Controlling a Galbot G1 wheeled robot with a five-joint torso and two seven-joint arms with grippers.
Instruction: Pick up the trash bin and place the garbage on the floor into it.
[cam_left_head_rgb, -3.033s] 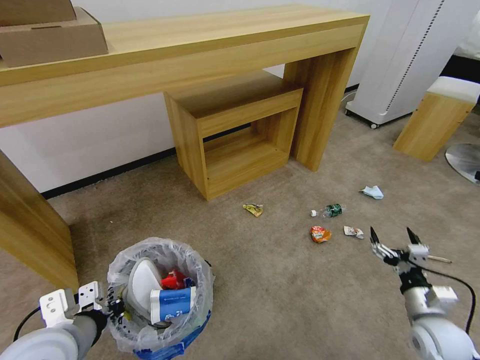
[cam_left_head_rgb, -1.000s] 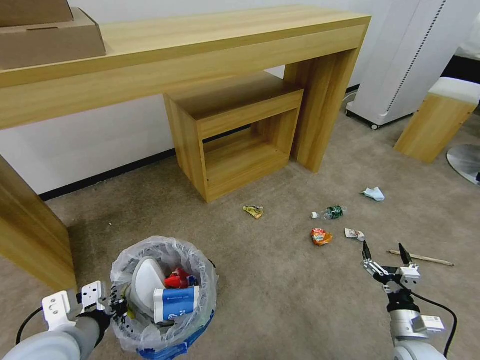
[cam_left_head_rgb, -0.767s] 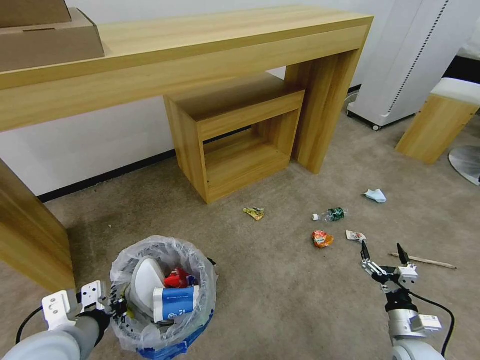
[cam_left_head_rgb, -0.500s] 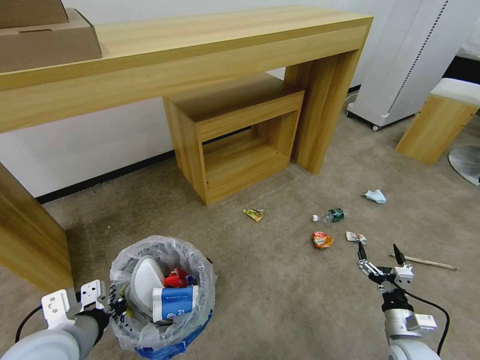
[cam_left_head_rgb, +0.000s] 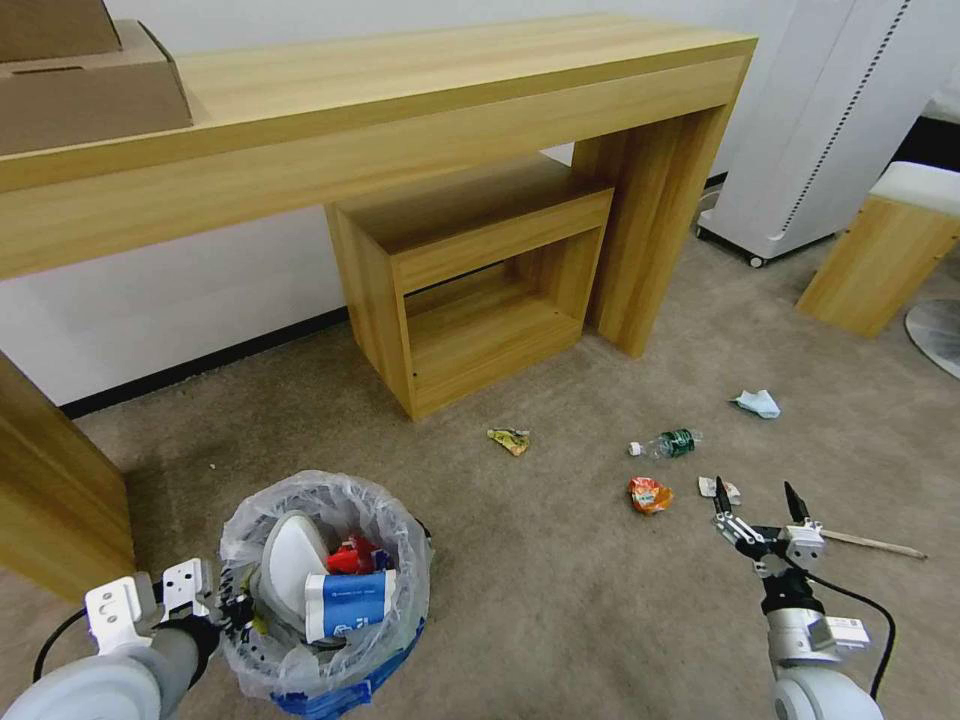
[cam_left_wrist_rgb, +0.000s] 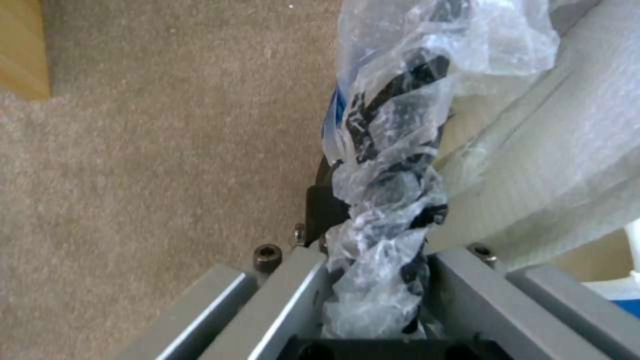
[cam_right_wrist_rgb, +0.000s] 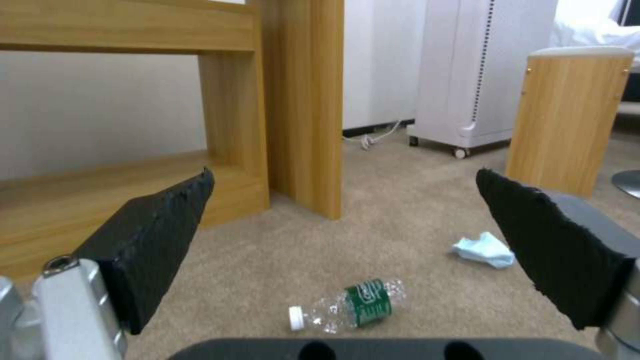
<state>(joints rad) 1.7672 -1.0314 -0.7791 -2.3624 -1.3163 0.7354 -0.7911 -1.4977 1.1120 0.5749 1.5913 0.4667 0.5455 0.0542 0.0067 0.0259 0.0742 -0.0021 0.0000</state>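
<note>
The trash bin (cam_left_head_rgb: 330, 600), blue and lined with a clear bag, stands on the beige floor (cam_left_head_rgb: 560, 610) at the lower left. It holds a white slipper, a red wrapper and a blue-white packet. My left gripper (cam_left_head_rgb: 225, 610) is shut on its rim, and the left wrist view shows the bag and black rim (cam_left_wrist_rgb: 383, 210) pinched between the jaws. My right gripper (cam_left_head_rgb: 754, 487) is open and low over the carpet. It is close to a white wrapper (cam_left_head_rgb: 718, 488), an orange-red wrapper (cam_left_head_rgb: 648, 494) and a wooden stick (cam_left_head_rgb: 870, 543). Beyond it lie a green-labelled bottle (cam_right_wrist_rgb: 353, 302) and a blue tissue (cam_right_wrist_rgb: 485, 250).
A yellow-green wrapper (cam_left_head_rgb: 509, 440) lies near the small wooden shelf unit (cam_left_head_rgb: 470, 250), which stands under a long wooden desk (cam_left_head_rgb: 400, 110) with cardboard boxes (cam_left_head_rgb: 80, 80). A white wheeled appliance (cam_left_head_rgb: 810, 120), a wooden stool (cam_left_head_rgb: 880, 260) and a round metal base (cam_left_head_rgb: 940, 335) stand at the right.
The camera has shifted a little. My right gripper has come down and drawn back leftward, staying open, and now sits near the white wrapper. The left gripper still holds the bin.
</note>
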